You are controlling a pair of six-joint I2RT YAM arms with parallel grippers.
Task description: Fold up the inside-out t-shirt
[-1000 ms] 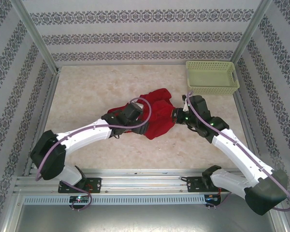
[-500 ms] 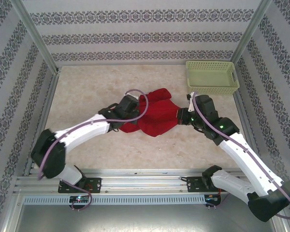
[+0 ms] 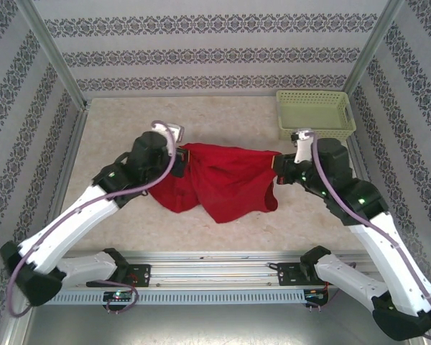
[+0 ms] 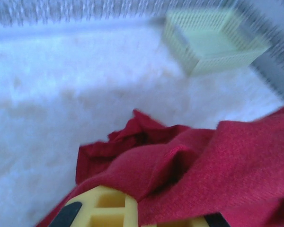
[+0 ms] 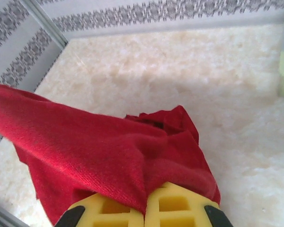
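Note:
The inside-out t-shirt [image 3: 226, 180] is bright red and hangs stretched between my two grippers, its lower part sagging onto the table. My left gripper [image 3: 178, 154] is shut on the shirt's left end; in the left wrist view red cloth [image 4: 203, 161] drapes over the yellow fingers [image 4: 106, 208]. My right gripper [image 3: 276, 169] is shut on the right end. In the right wrist view the cloth [image 5: 99, 151] runs out from between the closed yellow fingers [image 5: 180, 205] and spreads to the left.
A pale green lattice basket [image 3: 314, 113] stands at the back right corner, close behind the right arm, and is blurred in the left wrist view [image 4: 210, 40]. Patterned walls and metal posts enclose the marbled table [image 3: 129, 122].
Both arms have lifted and drawn apart, the left to the left and the right to the right. The shirt went from a bunched heap to a wide stretched span.

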